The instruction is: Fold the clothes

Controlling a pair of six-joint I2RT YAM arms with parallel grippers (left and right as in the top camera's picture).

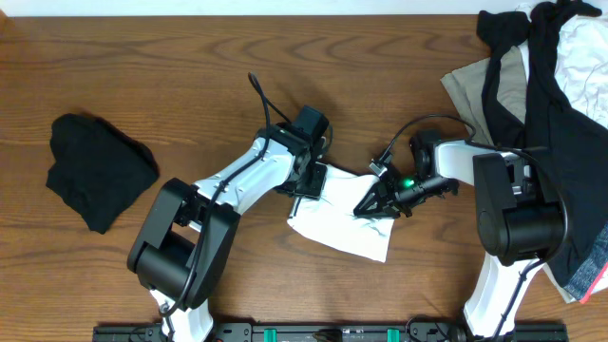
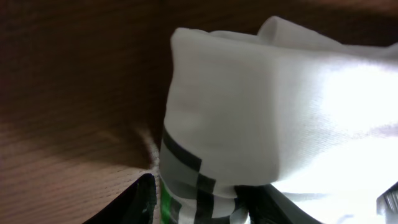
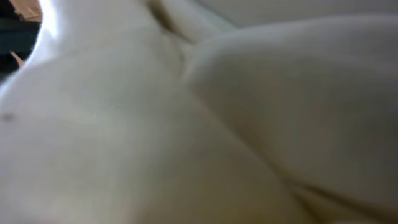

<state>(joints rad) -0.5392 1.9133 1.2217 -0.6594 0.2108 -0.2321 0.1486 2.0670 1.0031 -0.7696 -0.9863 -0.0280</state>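
Blurred white cloth fills the right wrist view, so I cannot tell whether the right gripper (image 1: 369, 207) is spread or closed. It rests on the white garment (image 1: 347, 233) at the middle of the table (image 1: 190, 57). The left gripper (image 1: 306, 187) pinches the left edge of this garment. The black garment (image 1: 100, 171) lies well apart on the left. The pile of clothes (image 1: 546, 85) is cut off at the right edge.

Brown wood-grain table (image 1: 142, 57), evenly lit from above.

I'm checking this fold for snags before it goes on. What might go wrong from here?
The left pincer grips the small white folded cloth at its edge, bunched up; a pull may undo the fold. The right pincer sits tip-down on that cloth, its camera showing only fabric; rising, it might snag and drag the layers.
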